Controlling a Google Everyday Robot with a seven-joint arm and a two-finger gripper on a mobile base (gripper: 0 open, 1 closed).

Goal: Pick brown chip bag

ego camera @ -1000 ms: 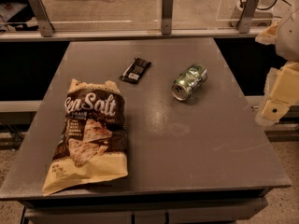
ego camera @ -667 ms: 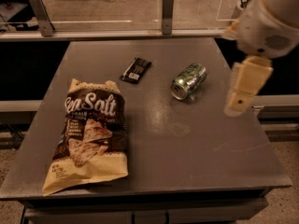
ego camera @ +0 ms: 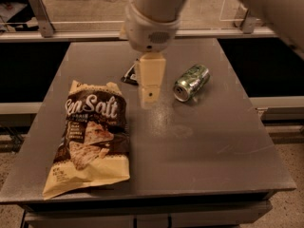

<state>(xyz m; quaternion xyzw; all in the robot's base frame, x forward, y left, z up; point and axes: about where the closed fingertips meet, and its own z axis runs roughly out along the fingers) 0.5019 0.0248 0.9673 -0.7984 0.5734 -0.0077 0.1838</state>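
Note:
The brown chip bag lies flat on the left half of the grey table, dark brown in the middle with cream-yellow ends and white "Sea Salt" lettering. My gripper hangs over the table's middle, above and to the right of the bag's top end, not touching it. Its cream fingers point down, seen edge-on. The arm's big white wrist fills the top centre.
A green drink can lies on its side right of the gripper. A small black snack wrapper is partly hidden behind the gripper. A railing with metal posts runs behind the table.
The arm has swung in from the right edge to the table's middle, and now stands in front of the black wrapper. The bag and can have not moved.

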